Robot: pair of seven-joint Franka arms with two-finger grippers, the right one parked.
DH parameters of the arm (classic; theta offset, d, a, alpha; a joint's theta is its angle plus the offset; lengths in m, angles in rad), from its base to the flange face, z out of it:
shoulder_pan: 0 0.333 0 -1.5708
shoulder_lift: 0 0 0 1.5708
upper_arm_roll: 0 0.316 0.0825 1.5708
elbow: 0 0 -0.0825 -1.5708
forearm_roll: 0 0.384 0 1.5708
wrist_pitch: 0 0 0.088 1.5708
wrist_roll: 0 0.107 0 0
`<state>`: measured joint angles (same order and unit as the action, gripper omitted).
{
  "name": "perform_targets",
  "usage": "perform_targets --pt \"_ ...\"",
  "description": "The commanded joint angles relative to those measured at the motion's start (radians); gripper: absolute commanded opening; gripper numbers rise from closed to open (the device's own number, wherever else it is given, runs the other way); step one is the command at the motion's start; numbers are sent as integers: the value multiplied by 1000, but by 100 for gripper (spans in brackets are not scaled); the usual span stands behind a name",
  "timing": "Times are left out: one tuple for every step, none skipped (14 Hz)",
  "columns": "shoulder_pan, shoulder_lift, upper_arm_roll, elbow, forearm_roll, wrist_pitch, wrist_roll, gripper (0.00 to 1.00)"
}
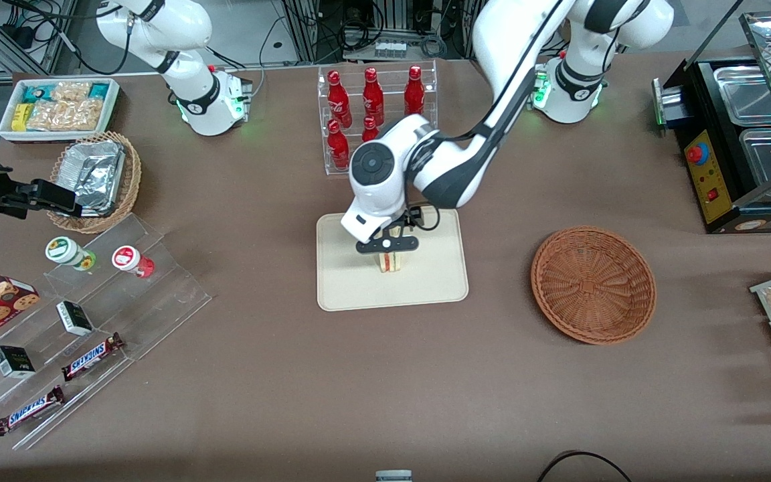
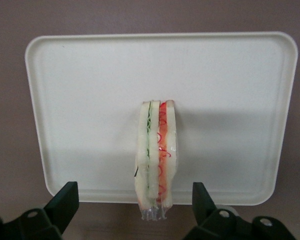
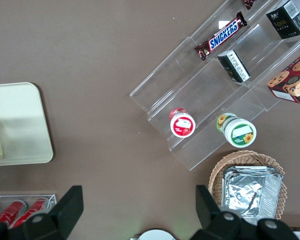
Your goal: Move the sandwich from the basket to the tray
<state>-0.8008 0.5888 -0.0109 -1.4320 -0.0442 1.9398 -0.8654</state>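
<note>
The sandwich (image 1: 391, 262) stands on its edge on the cream tray (image 1: 425, 281), near the tray's middle. In the left wrist view the sandwich (image 2: 157, 155) shows pale bread with green and red filling, upright on the tray (image 2: 230, 90). My left gripper (image 1: 387, 244) is well above it, open, with a clear gap to the bread; it also shows in the left wrist view (image 2: 134, 190). The reddish-brown basket (image 1: 593, 284) lies empty toward the working arm's end of the table.
A rack of red bottles (image 1: 375, 114) stands just farther from the camera than the tray. Toward the parked arm's end are an acrylic shelf with candy bars (image 1: 91, 355), a lighter wicker basket with foil (image 1: 94, 181) and a white snack bin (image 1: 57, 107). A black warmer (image 1: 740, 147) stands toward the working arm's end.
</note>
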Motion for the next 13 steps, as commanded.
perform_targets --pt "37 -98 11 -21 1 -53 -6 100" --pt "52 -122 22 -21 1 -79 -4 100" --pt "67 -157 38 -21 12 -117 14 100" --pt "96 -185 45 -21 21 -158 53 100" --pt "124 -214 46 -21 23 -204 109 100" --pt "152 -242 46 -22 23 -247 146 100" --pt "190 -266 46 -22 24 -281 176 100" --pt "219 -289 46 -25 24 -304 208 100" --pt "253 -315 46 -28 26 -333 256 100" --pt "287 -334 46 -30 26 -370 300 100" --pt "310 -352 48 -31 29 -395 343 100" --pt "351 -372 46 -34 29 -412 386 100" --pt "380 -388 48 -34 29 -424 413 100"
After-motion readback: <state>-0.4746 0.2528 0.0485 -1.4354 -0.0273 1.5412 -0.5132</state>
